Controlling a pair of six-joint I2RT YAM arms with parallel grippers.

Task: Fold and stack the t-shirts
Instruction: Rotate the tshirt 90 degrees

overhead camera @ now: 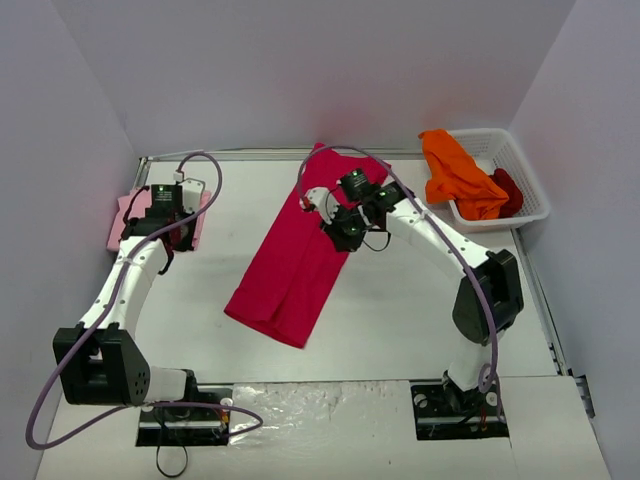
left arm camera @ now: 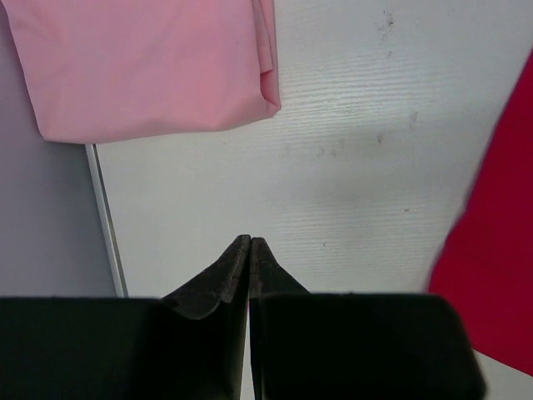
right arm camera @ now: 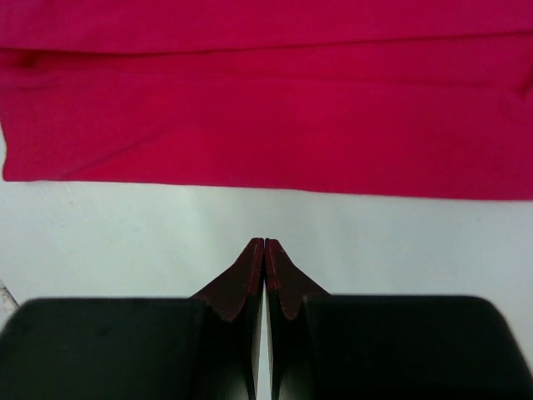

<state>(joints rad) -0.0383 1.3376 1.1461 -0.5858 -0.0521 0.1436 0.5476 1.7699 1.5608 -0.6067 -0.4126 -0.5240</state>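
Far left, folded shirt (overhead camera: 122, 228); far right, basket (overhead camera: 536, 196).

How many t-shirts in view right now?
4: crimson shirt mid-table, pale pink shirt at the left edge, orange shirt and dark red shirt in the basket. More could hide underneath.

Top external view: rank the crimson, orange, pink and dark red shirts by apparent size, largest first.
1. Crimson shirt.
2. Orange shirt and pink shirt: look alike; pink is partly covered, so unranked.
3. Dark red shirt, only partly showing.
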